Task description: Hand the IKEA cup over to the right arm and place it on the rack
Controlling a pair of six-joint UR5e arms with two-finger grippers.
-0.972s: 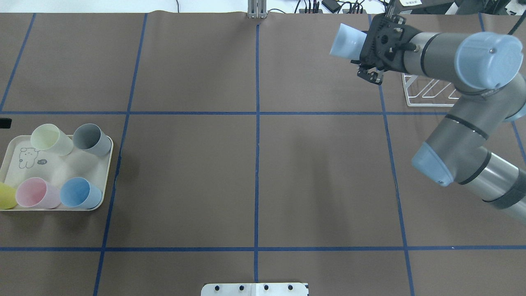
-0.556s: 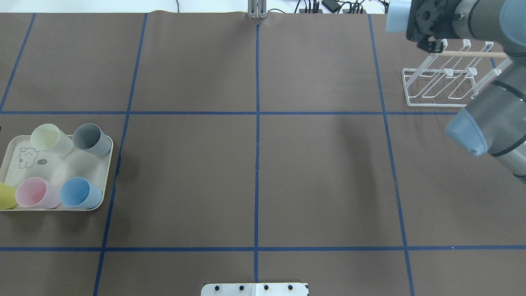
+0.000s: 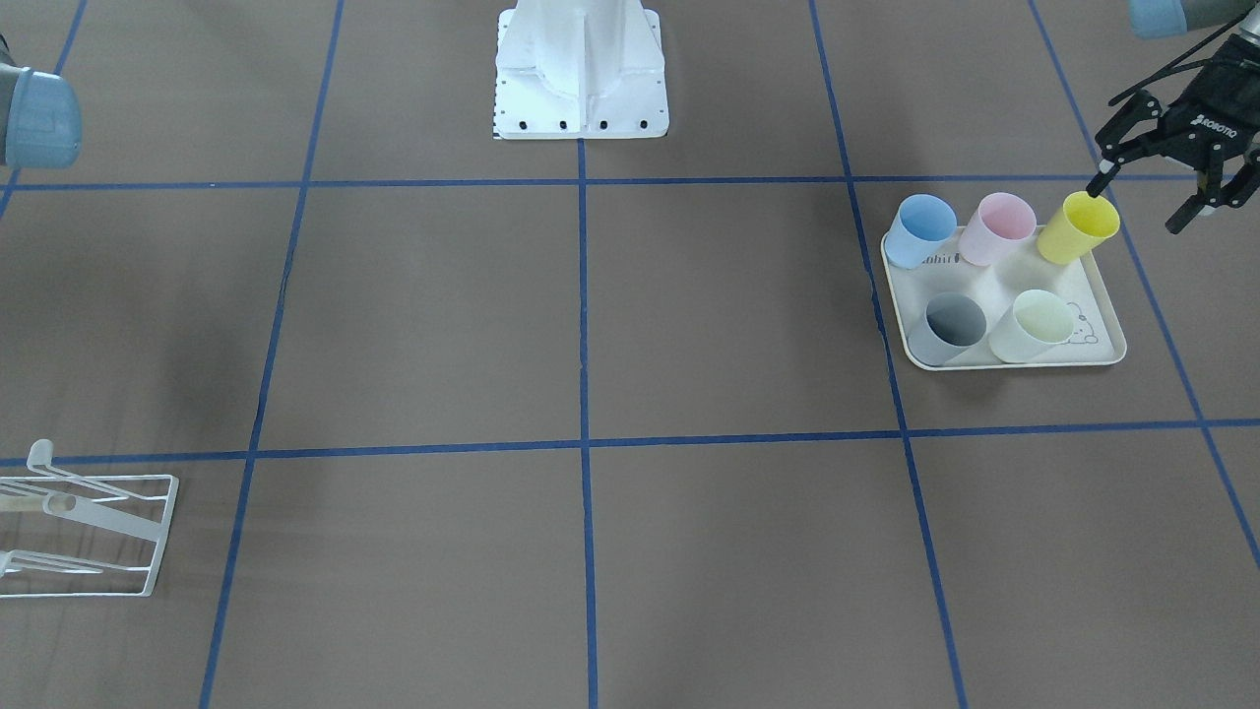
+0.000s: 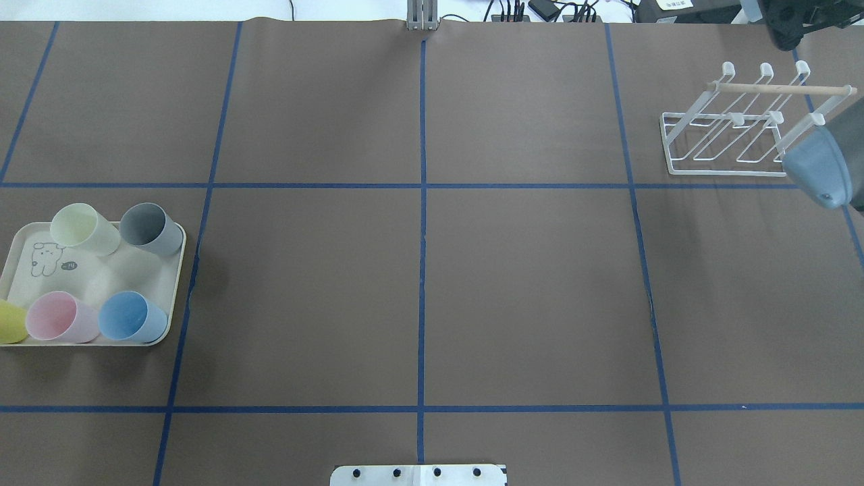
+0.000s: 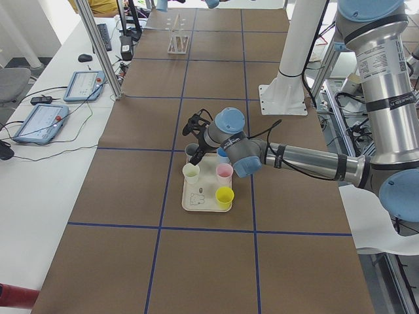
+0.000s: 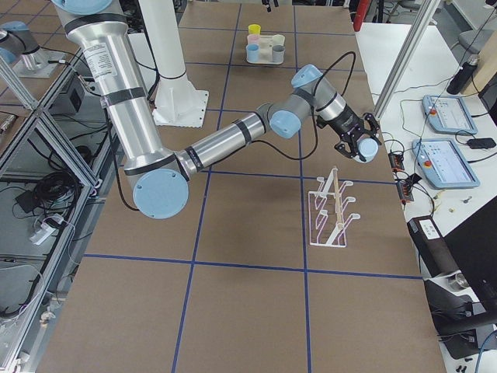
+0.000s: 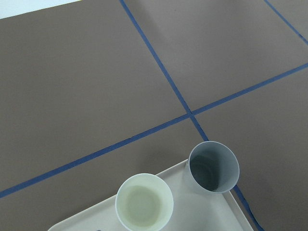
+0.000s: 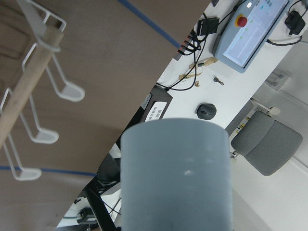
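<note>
Twin silver-grey tube arms, pale-blue caps, black claws

The left arm (image 5: 308, 160) and the right arm (image 6: 225, 140) are both brushed silver-grey tubes with black rings at the joints, and each joint ends in a rounded light-blue cap. A printed label (image 5: 383, 69) wraps the thick tube at the upper right of the left side view. A thin black cable (image 6: 347, 54) loops beside the right arm's wrist. The left claw (image 3: 1135, 206) is black open linkwork with white ROBOTIQ lettering, and the right claw (image 6: 359, 146) is black too. The white pedestal (image 3: 581, 69), top centre of the front view, has a row of dark screws (image 3: 562, 125) along its plate edge.
</note>
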